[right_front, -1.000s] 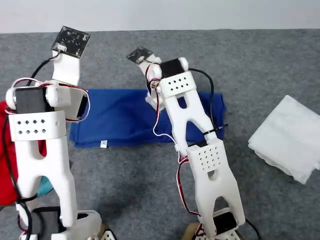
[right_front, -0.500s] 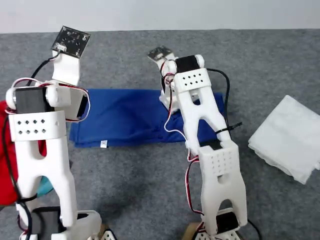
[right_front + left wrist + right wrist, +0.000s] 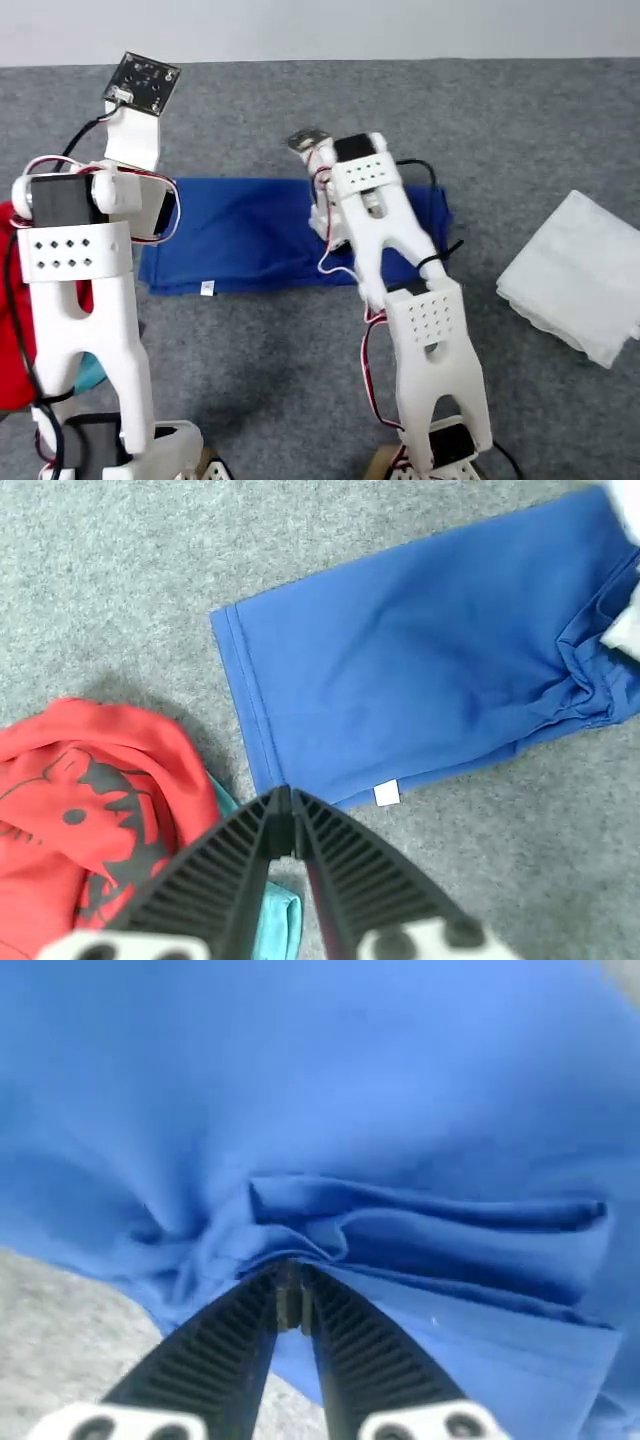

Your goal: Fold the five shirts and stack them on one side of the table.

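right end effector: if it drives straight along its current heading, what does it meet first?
The blue shirt: the right end effector points into its bunched folds, tips shut and apparently pinching the fabric. The table is presumably right beneath; depth unclear.

No text is legible; the white tag (image 3: 386, 794) on the blue shirt (image 3: 420, 670) looks blank

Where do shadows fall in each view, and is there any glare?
High view: soft shadow on the near part of the table, no glare. Left wrist view: a faint shadow rims the red shirt. Right wrist view: dark creases in the blue shirt by the right gripper.
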`<state>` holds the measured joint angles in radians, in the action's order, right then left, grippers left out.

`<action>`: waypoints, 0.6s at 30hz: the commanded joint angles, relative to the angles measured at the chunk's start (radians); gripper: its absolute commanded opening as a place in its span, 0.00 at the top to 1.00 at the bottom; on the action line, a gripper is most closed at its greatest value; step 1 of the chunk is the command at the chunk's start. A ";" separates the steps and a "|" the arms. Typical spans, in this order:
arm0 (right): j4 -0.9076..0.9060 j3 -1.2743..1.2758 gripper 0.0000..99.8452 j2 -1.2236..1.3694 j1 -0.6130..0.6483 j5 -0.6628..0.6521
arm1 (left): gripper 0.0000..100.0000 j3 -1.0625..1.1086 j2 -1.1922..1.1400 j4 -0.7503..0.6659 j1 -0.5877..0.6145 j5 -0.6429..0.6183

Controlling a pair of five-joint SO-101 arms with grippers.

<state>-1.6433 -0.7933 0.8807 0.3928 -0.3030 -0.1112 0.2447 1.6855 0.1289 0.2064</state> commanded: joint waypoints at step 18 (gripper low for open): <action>-0.156 -0.114 0.99 -0.340 -0.120 0.011 | 0.84 0.058 -0.115 -0.021 0.048 -0.120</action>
<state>-1.7538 -0.8807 0.6674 0.3406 -0.3030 -0.0591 0.1972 1.6855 0.1396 0.1158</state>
